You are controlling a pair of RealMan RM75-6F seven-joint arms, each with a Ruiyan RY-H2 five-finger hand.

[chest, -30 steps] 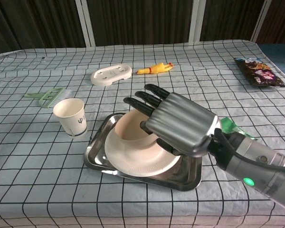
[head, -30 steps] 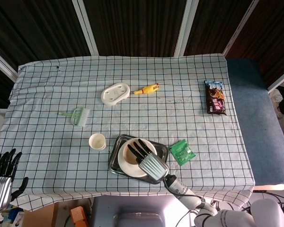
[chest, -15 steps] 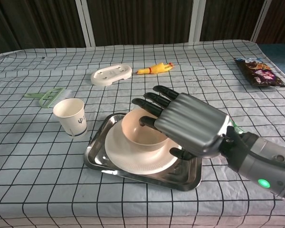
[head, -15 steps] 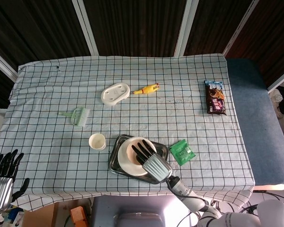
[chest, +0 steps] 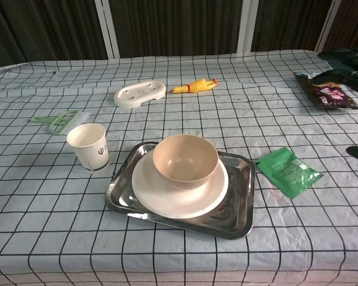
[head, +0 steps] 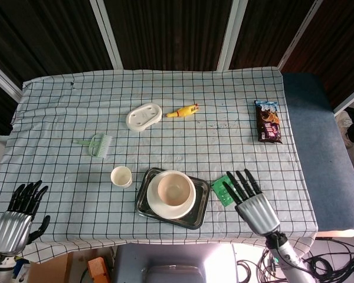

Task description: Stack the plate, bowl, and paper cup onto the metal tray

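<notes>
A metal tray (head: pixel 196 217) (chest: pixel 240 214) lies near the table's front edge. On it rests a white plate (head: pixel 156 207) (chest: pixel 173 201), and a beige bowl (head: pixel 175 187) (chest: pixel 185 159) sits upright on the plate. The paper cup (head: pixel 121 175) (chest: pixel 88 145) stands on the cloth just left of the tray. My right hand (head: pixel 252 203) is open to the right of the tray, above the front edge, holding nothing; the chest view catches only dark fingertips (chest: pixel 349 62) at its right border. My left hand (head: pixel 19 216) hangs open off the table's front left corner.
A green packet (head: pixel 222 193) (chest: pixel 287 171) lies right of the tray, by my right hand. Further back are a green brush (head: pixel 97 143) (chest: pixel 61 121), a white soap dish (head: pixel 144 115) (chest: pixel 140 93), a yellow rubber chicken (head: pixel 184 111) (chest: pixel 195 86) and a dark snack bag (head: pixel 268 122) (chest: pixel 327 93).
My right hand has let go of the bowl and drawn back to the right, off the tray. The bowl stays on the plate. My left hand has shifted slightly.
</notes>
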